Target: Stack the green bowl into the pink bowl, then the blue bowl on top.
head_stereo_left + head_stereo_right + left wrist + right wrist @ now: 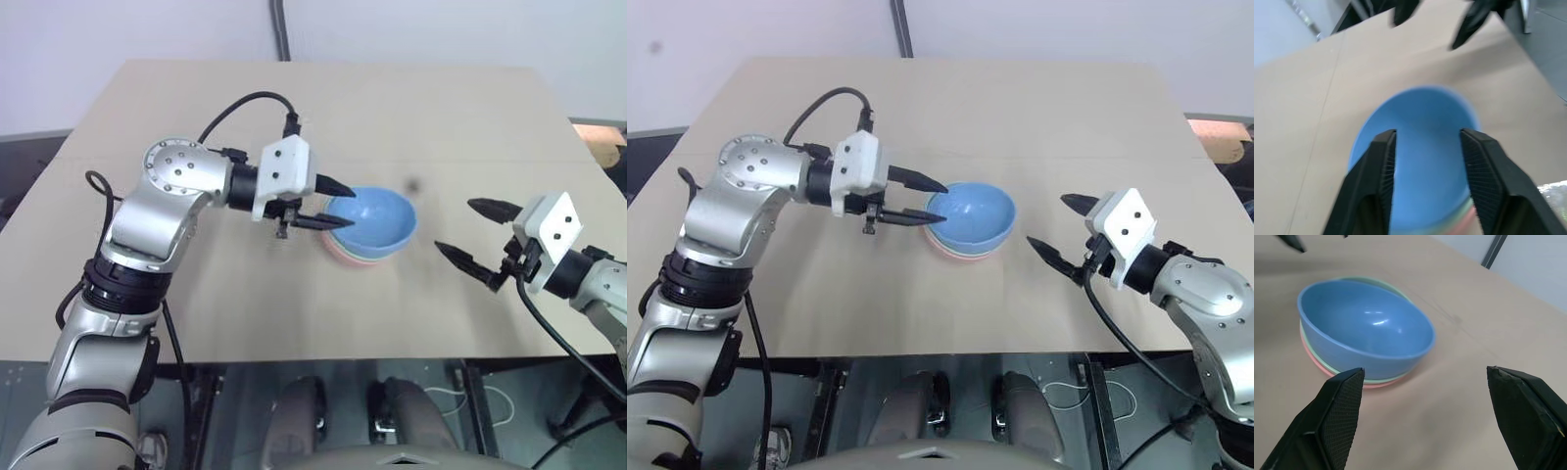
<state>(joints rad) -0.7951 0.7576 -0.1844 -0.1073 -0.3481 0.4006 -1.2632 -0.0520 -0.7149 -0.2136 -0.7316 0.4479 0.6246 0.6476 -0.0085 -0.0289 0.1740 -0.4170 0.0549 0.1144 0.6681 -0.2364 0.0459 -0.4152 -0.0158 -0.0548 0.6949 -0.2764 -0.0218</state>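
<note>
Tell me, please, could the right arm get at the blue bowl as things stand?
Probably yes: bare table lies between the open right gripper and the blue bowl, though the left gripper sits at its far rim.

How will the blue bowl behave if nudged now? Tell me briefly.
The blue bowl sits tilted in the green bowl, so it would probably rock or settle. Its glossy surface looks slippery. It keeps its round shape, so likely stiff.

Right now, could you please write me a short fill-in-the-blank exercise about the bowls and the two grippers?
1. The top bowl of the stack is ____.
2. The pink bowl lies at the ____ of the stack.
3. The left gripper has its open fingers astride the blue bowl's ____.
4. The right gripper holds ____.

Missing words: blue; bottom; rim; nothing
</note>
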